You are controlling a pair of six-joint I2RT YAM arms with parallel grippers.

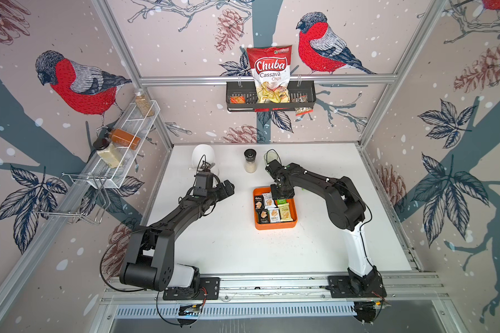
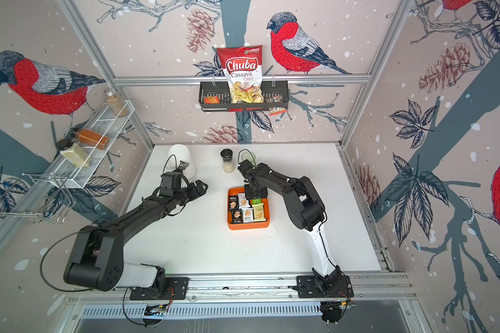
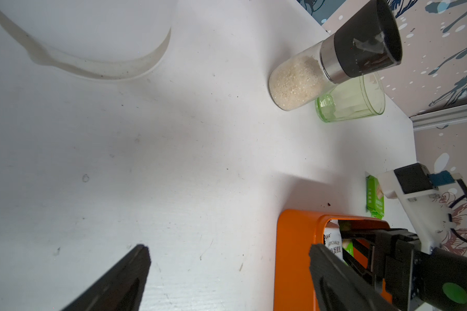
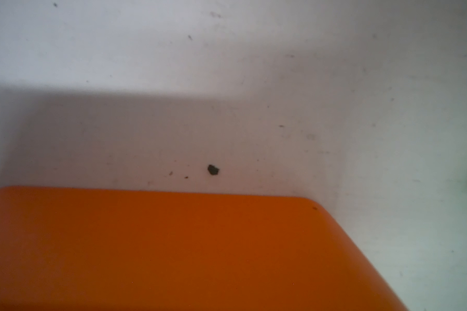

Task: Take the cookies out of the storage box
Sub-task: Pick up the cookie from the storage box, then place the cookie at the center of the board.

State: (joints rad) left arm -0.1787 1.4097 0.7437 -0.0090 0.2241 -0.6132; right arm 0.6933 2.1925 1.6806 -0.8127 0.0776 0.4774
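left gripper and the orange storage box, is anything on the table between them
Nothing. In a top view, only bare white table separates the open left gripper from the storage box.

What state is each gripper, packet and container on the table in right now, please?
storage box, upright on the table, part-filled
cookies, lying flat in the box, face up
green packet, on the table outside the box
left gripper, open, empty
right gripper, down in the box, jaws hidden
grinder, upright, capped
green glass, upright
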